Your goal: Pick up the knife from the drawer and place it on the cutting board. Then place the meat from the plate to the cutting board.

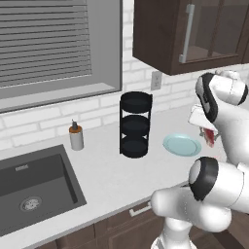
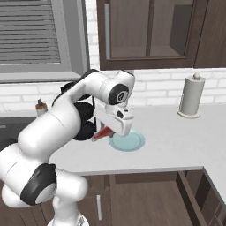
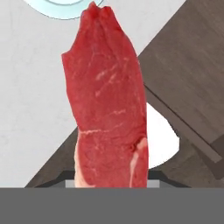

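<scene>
Above the counter, near its front edge: gripper [image 2: 102, 133] hangs with the meat [image 2: 102, 133] in it, off the surface.
Grip: jaws clamped on the meat; hand view has the strip rising from between the finger tips, whose tips are hidden behind it.
Meat: red strip with paler streaks [image 3: 107, 105], long axis running away from the hand; in the left base view a red piece [image 1: 209, 136] shows under the wrist.
Plate: pale teal, round [image 2: 132, 142], on the white counter [image 2: 176, 141], no meat on it. Sits just beside the gripper, on its right in the right base view; its rim [image 3: 61, 11] shows past the far end of the strip in the hand view.
Plate vs rack: plate [image 1: 181, 145] lies right of the black three-tier rack [image 1: 134, 125], close but apart.
Below the hand: counter edge and dark wood cabinet fronts [image 3: 188, 83].
Other items: soap dispenser [image 1: 76, 135] by the dark sink [image 1: 53, 180]; paper towel roll [image 2: 192, 96] upright at the back wall.
</scene>
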You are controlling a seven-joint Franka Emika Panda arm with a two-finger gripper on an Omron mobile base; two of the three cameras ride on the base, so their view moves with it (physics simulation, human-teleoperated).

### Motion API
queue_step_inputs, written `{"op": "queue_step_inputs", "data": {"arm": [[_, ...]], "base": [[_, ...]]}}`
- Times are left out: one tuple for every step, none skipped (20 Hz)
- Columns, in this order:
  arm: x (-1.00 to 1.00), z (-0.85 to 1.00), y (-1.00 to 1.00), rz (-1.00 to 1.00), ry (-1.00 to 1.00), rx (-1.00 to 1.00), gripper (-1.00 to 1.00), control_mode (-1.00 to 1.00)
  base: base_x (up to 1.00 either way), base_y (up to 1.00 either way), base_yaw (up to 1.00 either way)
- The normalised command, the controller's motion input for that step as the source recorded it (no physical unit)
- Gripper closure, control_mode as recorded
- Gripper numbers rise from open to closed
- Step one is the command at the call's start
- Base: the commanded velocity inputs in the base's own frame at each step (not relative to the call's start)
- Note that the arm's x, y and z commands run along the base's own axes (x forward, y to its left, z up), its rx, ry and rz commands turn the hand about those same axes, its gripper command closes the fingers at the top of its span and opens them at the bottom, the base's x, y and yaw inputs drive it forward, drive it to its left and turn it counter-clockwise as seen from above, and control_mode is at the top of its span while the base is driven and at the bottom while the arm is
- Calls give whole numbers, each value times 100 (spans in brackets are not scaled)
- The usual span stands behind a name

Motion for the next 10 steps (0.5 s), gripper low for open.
{"op": "queue_step_inputs", "data": {"arm": [[-15, 67, 56, 2, 0, 0, 100, -100], [0, 57, 64, 2, 0, -1, 100, -100], [0, 59, 56, 3, -1, -2, 100, -100], [0, 58, 58, 4, -1, -2, 100, -100], [-3, 59, 54, 5, 0, -1, 100, -100], [-10, 57, 60, 5, -1, -2, 100, -100], [-15, 55, 58, 7, -1, -1, 100, -100], [-30, 54, 57, 7, -5, -3, 100, -100], [-35, 55, 48, 7, -5, -3, 100, -100], [-32, 50, 48, 7, -6, -3, 100, -100]], "base": [[0, 0, 0], [0, 0, 0], [0, 0, 0], [0, 0, 0], [0, 0, 0], [0, 0, 0], [0, 0, 0], [0, 0, 0], [0, 0, 0], [0, 0, 0]]}}
